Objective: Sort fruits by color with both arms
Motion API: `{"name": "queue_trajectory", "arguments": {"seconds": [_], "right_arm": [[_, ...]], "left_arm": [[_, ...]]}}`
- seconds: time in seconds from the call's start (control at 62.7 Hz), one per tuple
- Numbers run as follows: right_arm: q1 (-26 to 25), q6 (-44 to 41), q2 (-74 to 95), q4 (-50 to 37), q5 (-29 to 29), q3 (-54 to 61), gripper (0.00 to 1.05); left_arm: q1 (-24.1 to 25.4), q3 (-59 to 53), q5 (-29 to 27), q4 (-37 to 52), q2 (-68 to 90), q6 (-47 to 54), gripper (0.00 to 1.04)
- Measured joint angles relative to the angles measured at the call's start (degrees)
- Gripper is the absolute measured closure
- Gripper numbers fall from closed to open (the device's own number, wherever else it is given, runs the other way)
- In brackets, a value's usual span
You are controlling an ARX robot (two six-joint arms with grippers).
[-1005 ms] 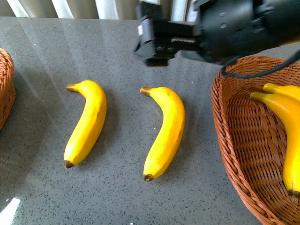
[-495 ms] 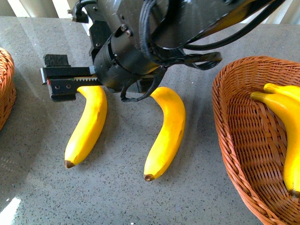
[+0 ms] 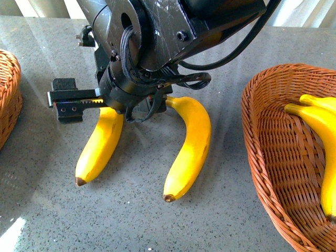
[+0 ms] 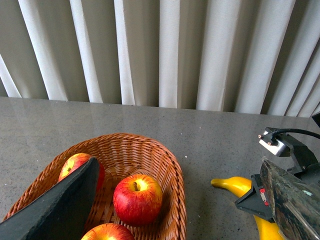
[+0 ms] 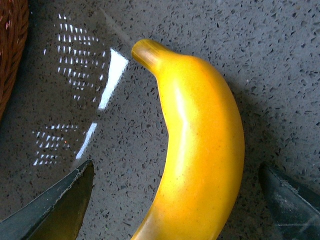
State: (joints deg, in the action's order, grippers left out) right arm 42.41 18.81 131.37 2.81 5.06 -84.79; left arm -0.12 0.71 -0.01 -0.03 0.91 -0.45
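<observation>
Nearest you, the left banana (image 3: 100, 144) points its brown tip your way and slants away from you to the right (with a clear bend back left at the top), with its stem end up at the right gripper (image 5: 172, 200). The jaws there are spread wide, one finger on each side across the long axis. Neither touches, and the fruit sits closer to one finger. I'd call it a small centring nudge, then drop and squeeze. Farther off, the left gripper (image 4: 179, 161) hangs spread and empty over the apples (image 4: 137, 200) in their basket (image 4: 179, 200).
</observation>
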Motion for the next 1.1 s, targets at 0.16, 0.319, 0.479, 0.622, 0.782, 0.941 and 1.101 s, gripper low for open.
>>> {"name": "queue_trajectory", "arguments": {"seconds": [0.16,0.319,0.479,0.622,0.782,0.941,1.101], "right_arm": [[0.0,0.0,1.0,1.1,-0.8,-1.5,0.09],[0.0,0.0,2.0,2.1,-1.2,-2.0,0.09],[-0.1,1.1,2.1,2.3,-1.0,-2.1,0.25],[-0.4,2.3,2.2,1.9,-0.3,-1.3,0.56],[-1.0,3.3,1.4,0.2,1.4,0.3,0.70],[-2.2,4.0,-0.8,-1.3,2.6,3.6,0.71],[-5.2,4.2,-6.3,-3.9,6.0,8.0,0.71]], "left_arm": [[0.0,0.0,0.0,0.0,0.0,0.0,0.09],[0.0,0.0,0.0,0.0,0.0,0.0,0.09],[0.0,0.0,0.0,0.0,0.0,0.0,0.09],[0.0,0.0,0.0,0.0,0.0,0.0,0.09],[0.0,0.0,0.0,0.0,0.0,0.0,0.09],[0.0,0.0,0.0,0.0,0.0,0.0,0.09],[0.0,0.0,0.0,0.0,0.0,0.0,0.09]]}}
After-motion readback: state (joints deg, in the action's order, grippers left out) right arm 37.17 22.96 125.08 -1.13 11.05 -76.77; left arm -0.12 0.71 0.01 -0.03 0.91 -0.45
